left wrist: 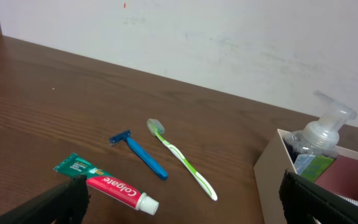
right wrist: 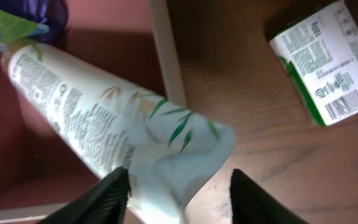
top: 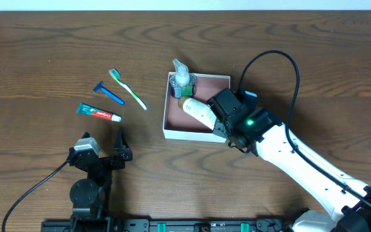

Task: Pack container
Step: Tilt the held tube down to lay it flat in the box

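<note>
The container (top: 172, 108), a square shallow box with white walls and a reddish-brown inside, holds a clear pump bottle (top: 181, 78) and a white leaf-print tube (top: 198, 112). The tube lies tilted, its crimped tail over the box's wall (right wrist: 163, 56). My right gripper (top: 222, 124) is open around that tail (right wrist: 179, 168); one finger is beside it and the other is apart. My left gripper (top: 105, 152) is open and empty near the front edge. The left wrist view shows the container (left wrist: 275, 180) and the pump bottle (left wrist: 323, 132).
A green toothbrush (top: 127, 88), a blue razor (top: 109, 93) and a red-green toothpaste tube (top: 98, 113) lie left of the container. They also show in the left wrist view: toothbrush (left wrist: 182, 158), razor (left wrist: 142, 155), toothpaste (left wrist: 114, 185). A green-white packet (right wrist: 325, 59) lies right of the container.
</note>
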Controlling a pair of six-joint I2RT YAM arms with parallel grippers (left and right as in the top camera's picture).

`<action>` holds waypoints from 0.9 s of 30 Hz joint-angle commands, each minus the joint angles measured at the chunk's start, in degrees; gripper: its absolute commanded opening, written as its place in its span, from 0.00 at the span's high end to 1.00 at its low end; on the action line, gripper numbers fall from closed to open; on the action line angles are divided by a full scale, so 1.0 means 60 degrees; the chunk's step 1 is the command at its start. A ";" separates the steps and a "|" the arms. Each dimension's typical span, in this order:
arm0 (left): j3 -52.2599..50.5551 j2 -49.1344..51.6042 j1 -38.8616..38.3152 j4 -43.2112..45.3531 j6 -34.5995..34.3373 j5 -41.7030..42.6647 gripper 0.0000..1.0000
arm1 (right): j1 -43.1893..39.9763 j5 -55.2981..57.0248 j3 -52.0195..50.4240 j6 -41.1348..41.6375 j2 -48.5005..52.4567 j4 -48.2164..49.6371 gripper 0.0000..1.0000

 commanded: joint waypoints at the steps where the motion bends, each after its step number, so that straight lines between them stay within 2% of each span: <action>1: -0.0219 -0.0040 0.0044 -0.0317 0.0091 -0.0098 0.02 | -0.0135 0.0233 -0.0095 -0.0357 -0.0058 0.0208 0.53; 15: -0.0219 -0.0040 0.0044 -0.0317 0.0091 -0.0098 0.02 | -0.0131 0.0233 -0.0266 -0.0484 0.0313 0.0903 0.59; 27: -0.0219 -0.0040 0.0044 -0.0317 0.0091 -0.0098 0.02 | -0.0357 0.0579 -0.0568 -0.1530 0.0324 0.1341 0.61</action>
